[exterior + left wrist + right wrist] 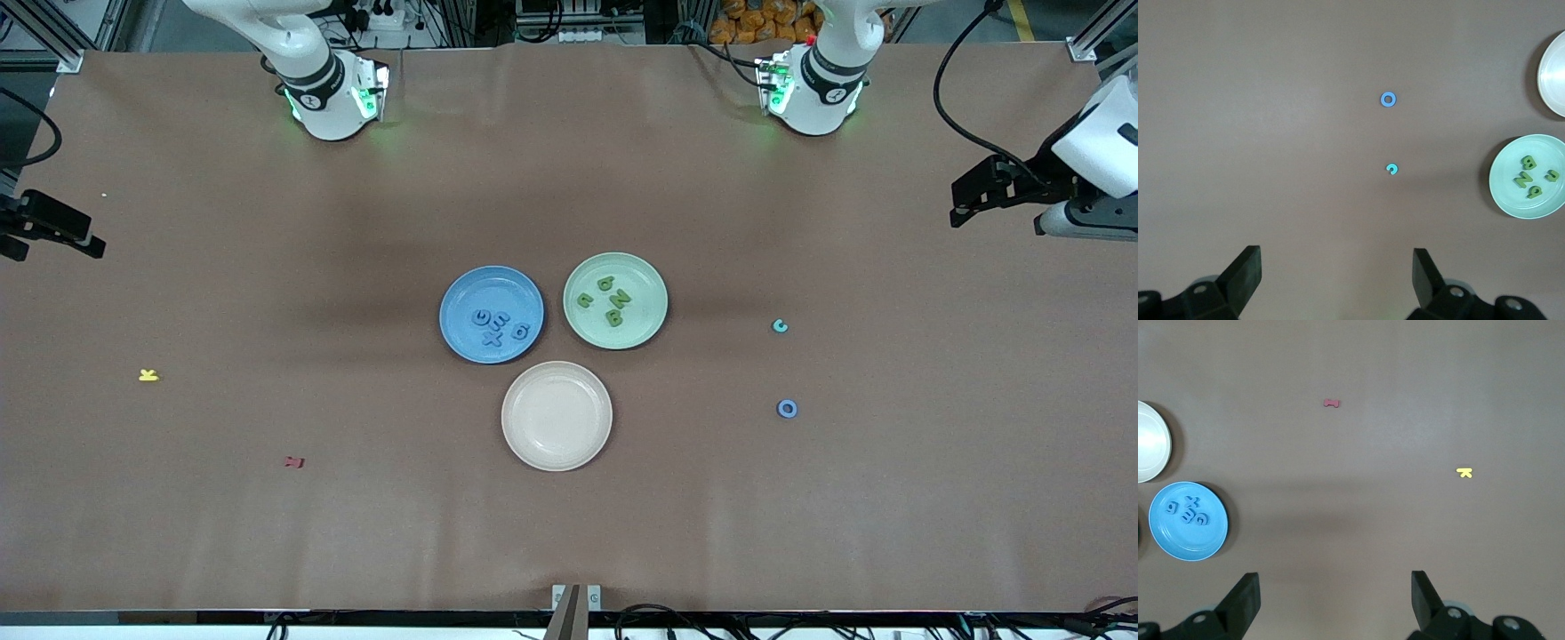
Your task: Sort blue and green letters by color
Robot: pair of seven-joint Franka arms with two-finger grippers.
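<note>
Your blue ring letter (787, 409) and teal letter (780, 326) lie loose on the bench (889, 498) toward the left arm's end, so the left pincer (1337, 267), fingers apart over that end, is the nearer; the right pincer (1335, 587) waits, also spread. The left wrist view shows both letters ahead of its fingers; the right wrist view shows the yellow letter (1463, 473), dark red letter (1331, 403), blue plate (1165, 537) and cream plate.

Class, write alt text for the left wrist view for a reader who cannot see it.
The open left gripper hangs over brown table, where a blue ring letter and a teal letter lie loose. A green plate holds four green letters, beside a cream plate.
</note>
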